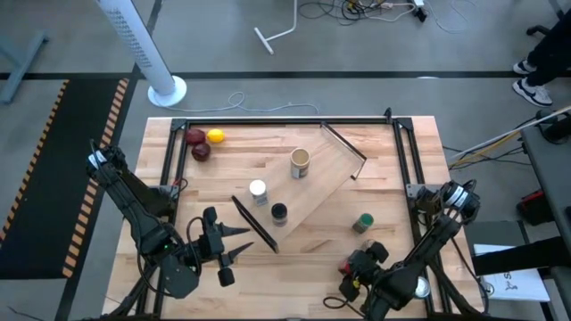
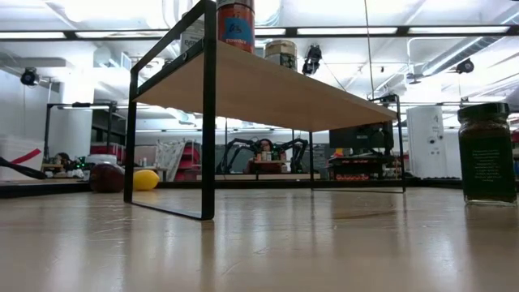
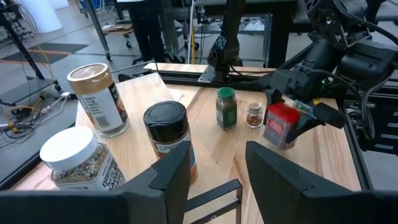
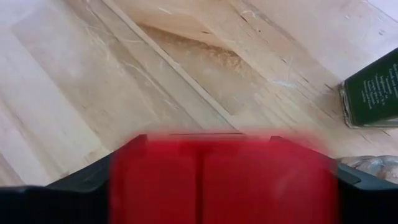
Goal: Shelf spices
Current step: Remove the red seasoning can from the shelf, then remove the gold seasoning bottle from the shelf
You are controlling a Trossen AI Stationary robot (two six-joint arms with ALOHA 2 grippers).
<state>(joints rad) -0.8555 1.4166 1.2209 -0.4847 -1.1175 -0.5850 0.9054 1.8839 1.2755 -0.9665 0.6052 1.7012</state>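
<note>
The shelf point(image 1: 312, 192) is a light-wood plank with black end bars, lying slantwise mid-table. On it stand the tan cylinder point(image 1: 300, 162), the white-capped jar point(image 1: 258, 190) and the black-capped jar point(image 1: 279, 213). The green-lidded dark jar point(image 1: 362, 222) stands on the tabletop beside the shelf, with the tiny grey-capped jar point(image 3: 254, 115) next to it. My right gripper point(image 1: 355, 272) is near the front right, opening around the red box point(image 3: 281, 124). My left gripper point(image 1: 234, 244) is open and empty, just off the shelf's near-left end bar, pointing at the jars. My right gripper is releasing the red box between its two fingers, which lie on its two opposite sides point(image 4: 124, 180). In the left wrist view the box sits tilted between the fingers. I cannot tell whether it is clear of the tabletop.
Red and yellow fruit point(image 1: 203, 143) lie at the far left corner. A black metal frame point(image 1: 268, 122) runs along the table's far and side edges. Bare tabletop lies between the shelf and the near edge.
</note>
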